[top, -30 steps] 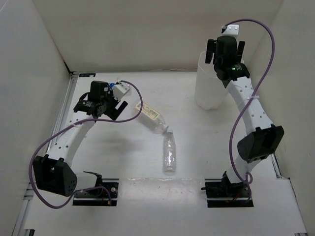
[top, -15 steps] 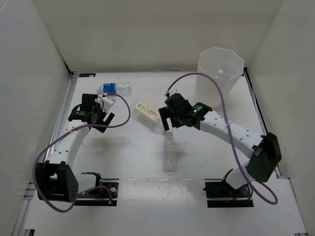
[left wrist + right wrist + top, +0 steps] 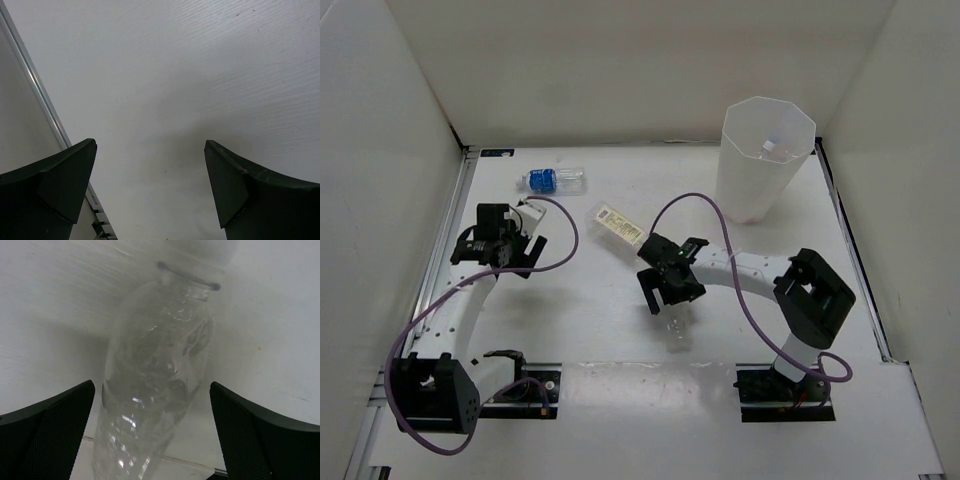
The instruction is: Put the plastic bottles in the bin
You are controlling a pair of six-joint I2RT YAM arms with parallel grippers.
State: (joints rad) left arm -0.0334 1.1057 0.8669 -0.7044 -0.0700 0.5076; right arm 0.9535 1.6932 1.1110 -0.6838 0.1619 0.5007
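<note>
The bin stands at the back right, with a white cap showing inside it. A blue-labelled bottle lies at the back left. A yellowish-labelled bottle lies near the middle. My right gripper is open, low over an unlabelled clear bottle that lies between its fingers, the gripper's midpoint on the bottle's body. My left gripper is open and empty over bare table at the left.
White walls close in the table on the left, back and right. A metal rail runs along the left edge beside my left gripper. Purple cables loop off both arms.
My right arm has swung from above the bin down to the unlabelled bottle in the middle. My left gripper has drawn back to the left, uncovering the blue-labelled bottle.
</note>
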